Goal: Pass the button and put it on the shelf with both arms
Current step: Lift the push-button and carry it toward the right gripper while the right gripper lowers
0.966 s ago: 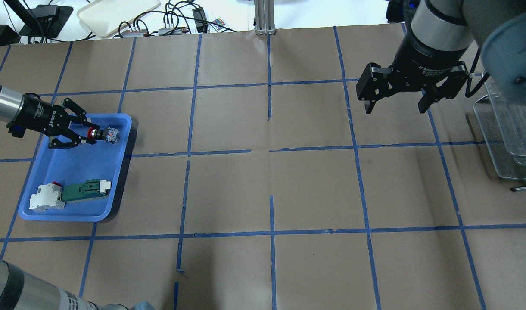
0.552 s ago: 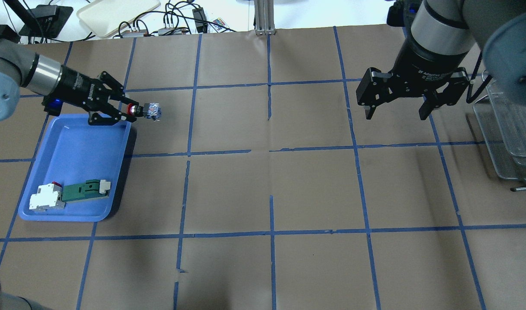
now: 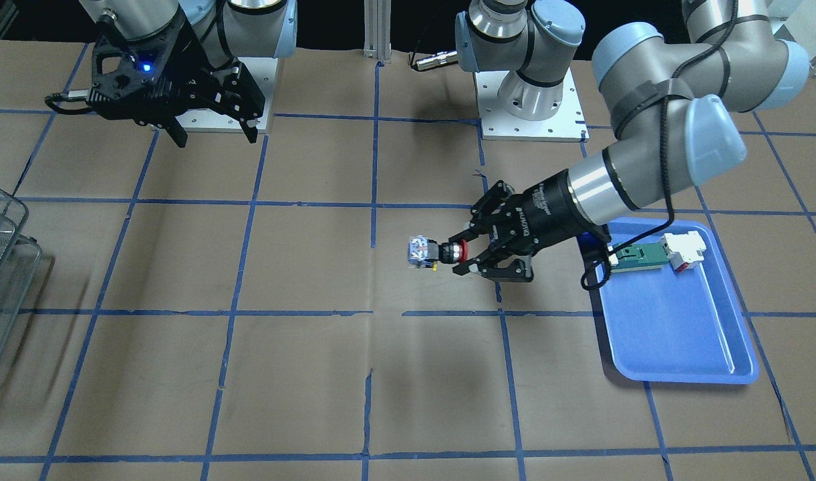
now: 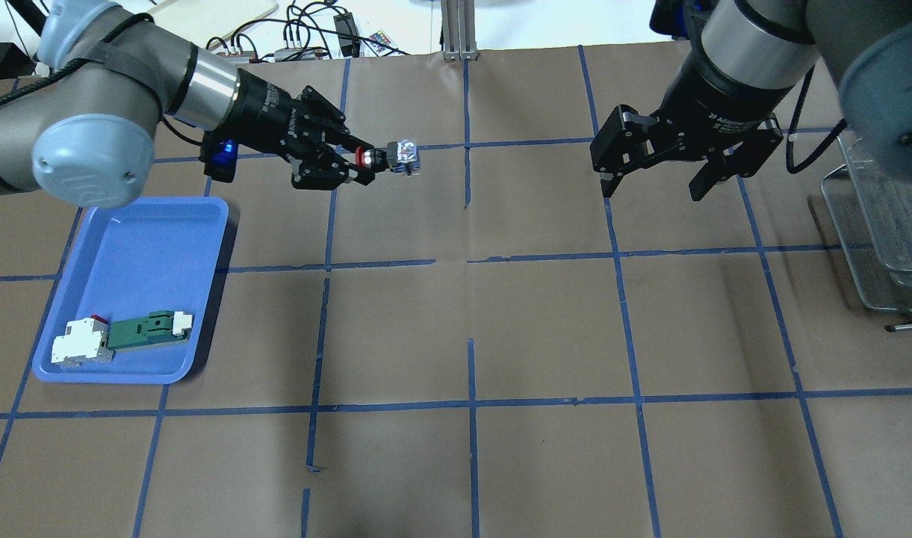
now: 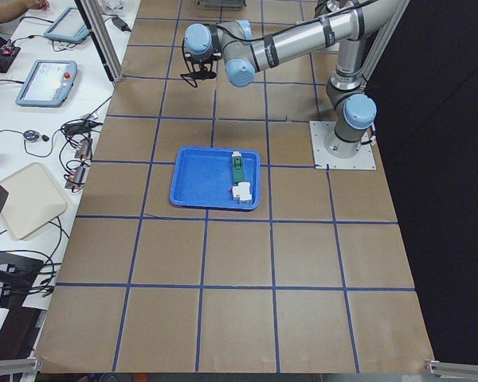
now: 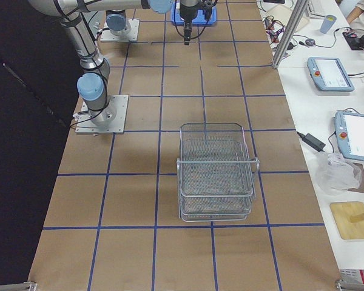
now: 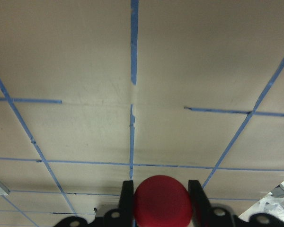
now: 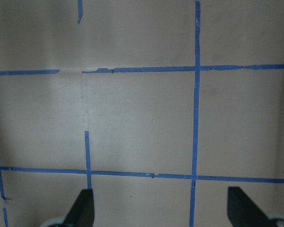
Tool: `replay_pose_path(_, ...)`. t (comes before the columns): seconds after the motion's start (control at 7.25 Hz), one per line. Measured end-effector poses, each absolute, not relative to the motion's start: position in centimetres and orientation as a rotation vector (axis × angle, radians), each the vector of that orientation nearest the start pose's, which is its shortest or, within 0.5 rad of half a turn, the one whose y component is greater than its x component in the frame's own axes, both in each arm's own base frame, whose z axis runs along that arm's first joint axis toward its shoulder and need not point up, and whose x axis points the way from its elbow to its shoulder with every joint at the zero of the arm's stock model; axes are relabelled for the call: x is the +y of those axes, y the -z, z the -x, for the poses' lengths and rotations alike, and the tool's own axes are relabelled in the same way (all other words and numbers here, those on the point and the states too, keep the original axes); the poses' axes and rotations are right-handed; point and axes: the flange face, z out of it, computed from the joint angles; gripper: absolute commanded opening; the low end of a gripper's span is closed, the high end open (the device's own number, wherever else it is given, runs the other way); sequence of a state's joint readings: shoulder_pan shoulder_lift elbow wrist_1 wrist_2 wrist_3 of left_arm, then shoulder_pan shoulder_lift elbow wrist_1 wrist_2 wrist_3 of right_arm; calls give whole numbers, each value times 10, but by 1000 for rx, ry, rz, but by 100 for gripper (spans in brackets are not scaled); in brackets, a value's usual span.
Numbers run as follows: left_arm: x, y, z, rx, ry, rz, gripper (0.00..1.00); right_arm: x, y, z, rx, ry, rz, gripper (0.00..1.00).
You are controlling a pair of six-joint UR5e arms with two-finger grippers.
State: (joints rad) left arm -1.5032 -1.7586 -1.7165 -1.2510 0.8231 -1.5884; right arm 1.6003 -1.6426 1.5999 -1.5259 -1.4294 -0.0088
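Observation:
My left gripper (image 4: pixel 366 161) is shut on the button (image 4: pixel 397 155), a red-capped push button with a silvery block at its outer end. It is held in the air above the table, left of the centre line. It also shows in the front-facing view (image 3: pixel 431 252), and its red cap (image 7: pixel 162 201) fills the bottom of the left wrist view between the fingers. My right gripper (image 4: pixel 653 183) is open and empty, in the air to the right of the button and well apart from it. The wire-mesh shelf (image 6: pixel 215 171) stands at the table's right end (image 4: pixel 885 224).
A blue tray (image 4: pixel 131 288) at the left holds a green part (image 4: pixel 146 330) and a white part (image 4: pixel 81 342). Blue tape lines mark a grid on the brown table. Cables and a cream tray (image 4: pixel 202 22) lie beyond the far edge.
My left arm has lifted the button out of the blue tray and carried it right toward the table's middle. My right gripper has shifted a little to the left, still open.

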Motion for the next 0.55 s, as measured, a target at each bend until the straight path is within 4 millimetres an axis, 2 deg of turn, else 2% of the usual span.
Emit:
replay_pose_path(0.28, -550, -385, 231, -1655, 694, -1869, 0, -453, -506, -163, 2965, 15, 412, 100)
replay_pose_path(0.55, -532, -380, 270, -1651, 712, -1867, 0, -451, -507, -166, 2882, 51, 768, 100)
